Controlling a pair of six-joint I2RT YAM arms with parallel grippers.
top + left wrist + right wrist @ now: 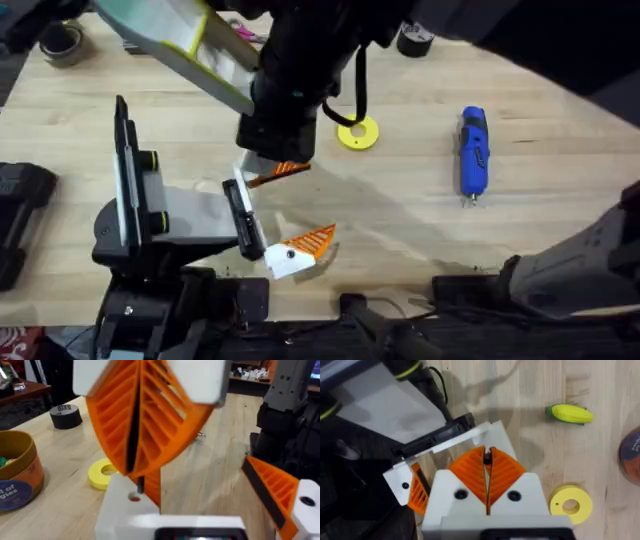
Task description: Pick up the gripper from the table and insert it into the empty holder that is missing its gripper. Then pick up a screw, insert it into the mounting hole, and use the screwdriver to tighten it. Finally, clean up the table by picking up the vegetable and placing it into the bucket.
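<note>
My left gripper (290, 210) (210, 495) lies open on the table, its two jaw tips far apart. One tip is the white holder (117, 510) (495, 432) with a small mounting hole. The orange gripper (287, 169) (152, 487) sits against this holder. My right gripper (487, 460) (135, 460) reaches across and hangs right over the holder. Its orange ribbed pads are shut on a small dark screw (488, 455) (140, 484) just above the hole. The blue screwdriver (472, 152) lies at the right. The vegetable (570, 413) lies on the wood beside the bucket (15, 475).
A flat yellow ring (358, 133) (571, 505) lies just beyond the grippers. Black tape rolls (414, 40) (66, 415) sit at the far edge. The right arm's dark body hangs large over the table's middle. Bare wood lies between the ring and the screwdriver.
</note>
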